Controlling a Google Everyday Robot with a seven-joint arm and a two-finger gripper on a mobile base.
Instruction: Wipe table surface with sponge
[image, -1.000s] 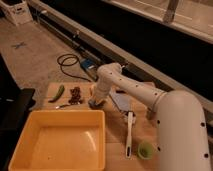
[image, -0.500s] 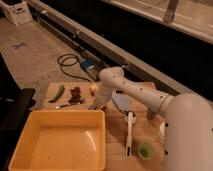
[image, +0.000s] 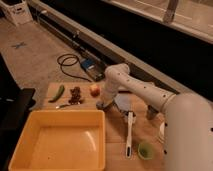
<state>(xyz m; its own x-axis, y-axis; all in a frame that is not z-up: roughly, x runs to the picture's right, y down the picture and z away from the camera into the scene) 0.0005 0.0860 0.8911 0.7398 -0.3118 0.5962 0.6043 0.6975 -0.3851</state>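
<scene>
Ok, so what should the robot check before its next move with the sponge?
1. Gripper a little above the table surface, just past the yellow tub's far right corner: ok.
2. Gripper shut: ok.
3. Sponge really in the grip: cannot tell, the gripper's tip hides it.
4. Room to wipe left: not ok, the round reddish fruit sits close by.
5. Room to wipe right: not ok, the grey-blue sheet lies right next to the gripper.
6. White long-handled tool and small green cup away from the gripper: ok, both lie nearer the camera.
</scene>
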